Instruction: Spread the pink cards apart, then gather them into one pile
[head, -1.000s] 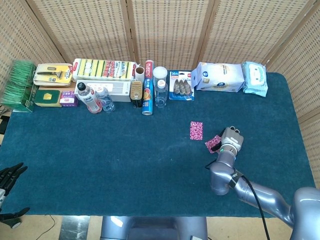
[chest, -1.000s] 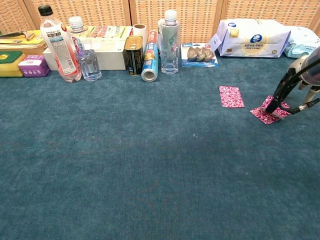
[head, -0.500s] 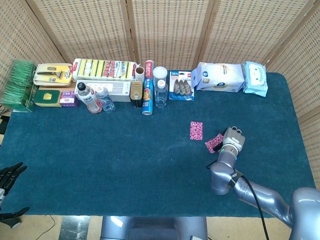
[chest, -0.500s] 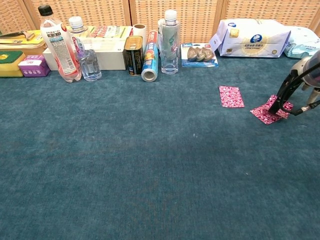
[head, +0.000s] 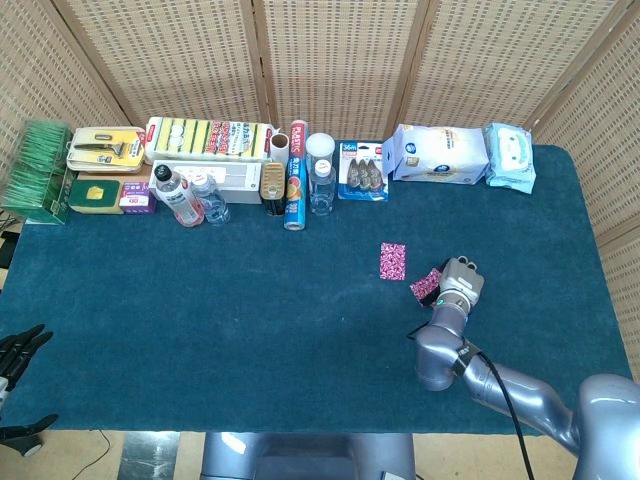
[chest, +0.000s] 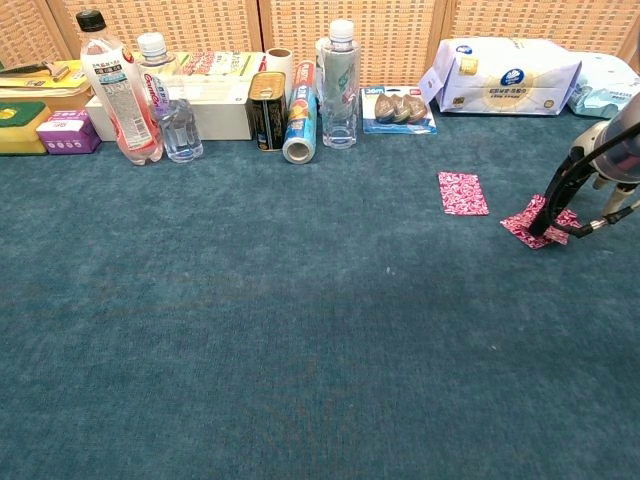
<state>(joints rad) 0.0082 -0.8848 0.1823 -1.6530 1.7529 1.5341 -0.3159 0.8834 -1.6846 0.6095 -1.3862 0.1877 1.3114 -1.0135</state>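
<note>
One pink card (head: 393, 260) (chest: 463, 193) lies flat by itself on the blue cloth, right of centre. Just to its right sits a small skewed pile of pink cards (head: 424, 286) (chest: 522, 222). My right hand (head: 456, 283) (chest: 588, 172) reaches down over that pile, and its dark fingertips (chest: 543, 218) press on the pile's top card while the thumb stands apart. My left hand (head: 17, 352) hangs off the table's front left corner with its fingers spread and nothing in them.
Along the back edge stand bottles (chest: 118, 85), a can (chest: 266, 110), a foil roll (chest: 300, 125), a tall clear bottle (chest: 339, 85), a blister pack (chest: 400, 108) and wipes packs (chest: 510, 75). Blue cloth (chest: 300, 320) covers the table.
My right hand has stayed in place, slightly lower, its fingertips still on the pile. The left hand has barely moved.
</note>
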